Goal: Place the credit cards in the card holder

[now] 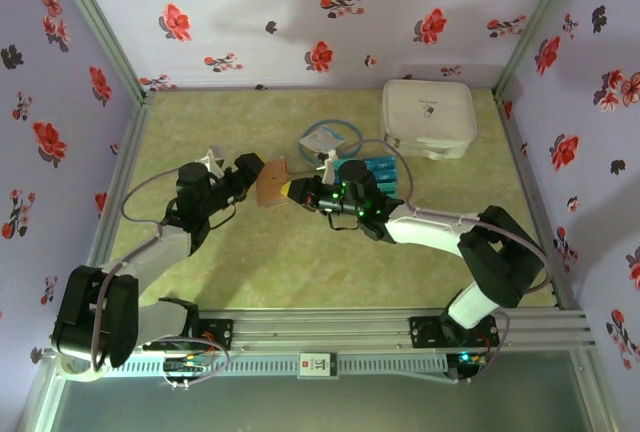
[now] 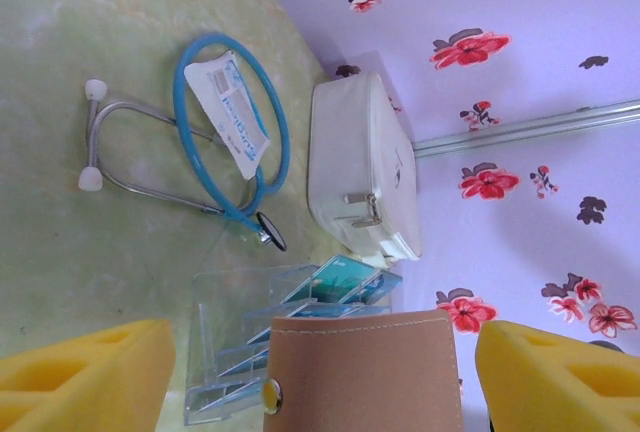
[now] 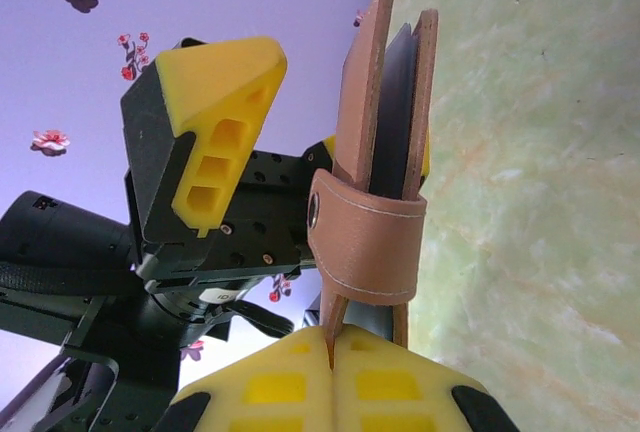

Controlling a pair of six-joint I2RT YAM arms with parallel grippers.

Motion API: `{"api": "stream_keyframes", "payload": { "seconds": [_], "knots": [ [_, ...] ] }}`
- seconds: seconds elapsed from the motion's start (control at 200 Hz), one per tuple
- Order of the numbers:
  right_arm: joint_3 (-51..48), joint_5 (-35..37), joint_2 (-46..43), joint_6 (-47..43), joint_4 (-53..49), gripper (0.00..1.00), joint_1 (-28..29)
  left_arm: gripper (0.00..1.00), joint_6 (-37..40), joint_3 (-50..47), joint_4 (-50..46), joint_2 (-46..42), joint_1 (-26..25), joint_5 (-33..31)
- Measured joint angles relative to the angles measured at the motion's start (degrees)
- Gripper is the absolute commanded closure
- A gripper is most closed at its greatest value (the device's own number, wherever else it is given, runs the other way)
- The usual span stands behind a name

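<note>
Reddish-brown leather-like card holder (image 3: 375,242) hangs edge-on between your two grippers, raised above the mottled green table (image 1: 300,272). Your right gripper (image 3: 330,349) is clamped on its lower edge, yellow fingers pressed together around one flap. Your left gripper (image 2: 320,357) stands wide, its yellow fingers (image 2: 85,377) either side of the holder and clear of it. In the top view, the holder (image 1: 272,182) sits at 9 o'clock from the right gripper (image 1: 298,192), with the left gripper (image 1: 248,172) just beyond. Blue and teal credit cards (image 1: 375,172) stand in a clear plastic rack (image 2: 215,352) at 3 o'clock. A blue-tubed stethoscope (image 1: 330,139) lies at 1 o'clock, a large white rounded zip case (image 1: 428,117) at 2 o'clock.
</note>
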Motion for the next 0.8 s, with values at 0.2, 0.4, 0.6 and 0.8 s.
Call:
{"api": "stream_keyframes", "payload": {
  "seconds": [0.2, 0.4, 0.6, 0.8],
  "knots": [
    [0.00, -0.33, 0.59, 0.37, 0.96, 1.00, 0.00, 0.39, -1.44, -0.96, 3.37, 1.60, 0.00, 0.04],
    [-0.44, -0.37, 0.68, 0.37, 1.40, 1.00, 0.00, 0.58, -2.34, -1.88, 5.53, 2.45, 0.00, 0.04],
    [-0.57, -0.37, 1.79, 0.44, 1.46, 0.93, -0.02, 0.86, -2.95, -1.99, 6.56, 2.45, 0.11, 0.02],
    [-0.74, -0.26, 1.77, 0.13, 0.96, 0.66, -0.50, 1.00, -2.58, -2.14, 7.02, 2.45, 0.13, 0.33]
  ]
}}
